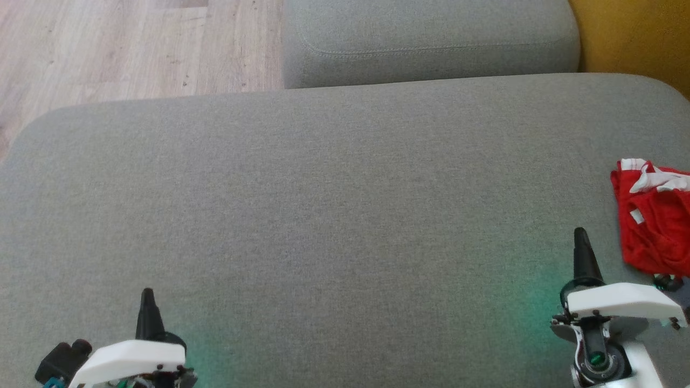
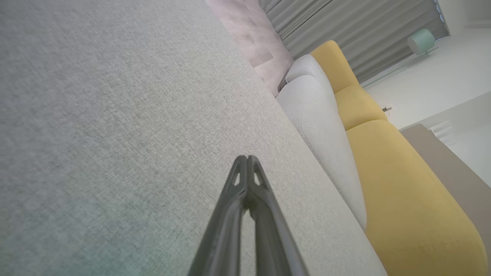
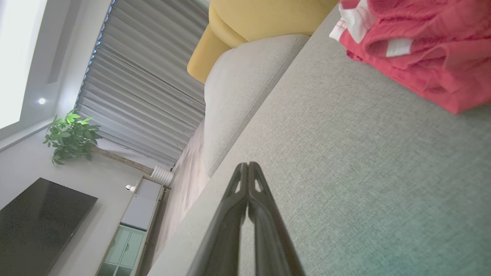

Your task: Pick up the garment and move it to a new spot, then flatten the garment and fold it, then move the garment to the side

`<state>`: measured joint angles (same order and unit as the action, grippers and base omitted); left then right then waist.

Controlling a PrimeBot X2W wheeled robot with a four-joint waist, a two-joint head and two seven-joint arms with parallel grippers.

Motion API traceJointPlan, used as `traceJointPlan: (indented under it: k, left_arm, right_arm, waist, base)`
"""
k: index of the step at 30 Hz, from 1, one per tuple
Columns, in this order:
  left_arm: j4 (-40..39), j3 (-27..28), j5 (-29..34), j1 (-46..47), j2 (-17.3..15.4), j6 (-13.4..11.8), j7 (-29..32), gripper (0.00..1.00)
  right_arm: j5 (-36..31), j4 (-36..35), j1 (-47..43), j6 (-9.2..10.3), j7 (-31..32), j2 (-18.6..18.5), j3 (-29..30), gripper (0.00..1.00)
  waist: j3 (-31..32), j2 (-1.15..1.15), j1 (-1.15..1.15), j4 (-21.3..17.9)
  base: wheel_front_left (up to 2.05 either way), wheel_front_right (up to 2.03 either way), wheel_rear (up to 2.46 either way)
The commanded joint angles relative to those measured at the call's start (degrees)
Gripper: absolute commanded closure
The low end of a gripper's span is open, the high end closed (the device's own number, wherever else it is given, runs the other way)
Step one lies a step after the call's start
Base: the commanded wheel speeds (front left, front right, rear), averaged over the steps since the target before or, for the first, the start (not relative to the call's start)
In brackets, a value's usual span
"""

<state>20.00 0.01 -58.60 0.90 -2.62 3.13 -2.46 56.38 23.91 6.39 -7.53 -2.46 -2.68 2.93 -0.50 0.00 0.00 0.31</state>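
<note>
The garment [image 1: 655, 226], red with white bands, lies bunched on the large grey cushion [image 1: 334, 215] at 3 o'clock in the head view, and the frame's right edge cuts it off. In the right wrist view the garment [image 3: 422, 50] sits at about 1 o'clock, crumpled in folds and resting on the grey fabric.

The right gripper [image 1: 581, 237] is at 4 o'clock in the head view, just left of the garment's lower part and apart from it. Its fingers are pressed together with no gap at the tips and hold nothing. In its own wrist view the right gripper [image 3: 247, 165] points over bare cushion, with the garment well clear of the tips. The left gripper [image 1: 147, 295] is at 7 o'clock in the head view, far from the garment. Its fingers are also closed tip to tip and empty, and in the left wrist view the left gripper [image 2: 246, 158] hangs above plain grey fabric.

Between the two grippers, and on towards 12 o'clock, the cushion is one wide bare stretch. Its far edge runs across the upper part of the head view and rounds off into a corner at 10 o'clock, where the wooden floor [image 1: 108, 48] begins. A second grey cushion [image 1: 431, 37] butts against that far edge at 12 to 1 o'clock. Yellow upholstery [image 1: 636, 32] borders the corner at 1 o'clock.
</note>
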Motion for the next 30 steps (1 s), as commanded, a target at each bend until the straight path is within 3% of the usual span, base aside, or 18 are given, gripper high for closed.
traceJointPlan:
  k: [1, 30]
  left_arm:
    - [-2.2, 1.7, -2.0, 2.8, -0.2, 0.7, 0.7, 1.00]
    - [-4.3, 4.4, -19.7, 4.2, -0.2, 2.7, 5.3, 1.00]
  right_arm:
    - [2.3, -2.5, 1.2, 0.03, 0.7, -0.2, -0.2, 1.00]
    - [21.1, -6.7, 0.4, 0.04, 5.3, -0.2, 1.9, 1.00]
  waist:
    - [0.0, 0.00, 0.00, 0.0]
    - [0.2, 0.00, 0.00, -0.2]
  base:
    - [0.00, 0.00, 0.00]
    - [0.00, 0.00, 0.00]
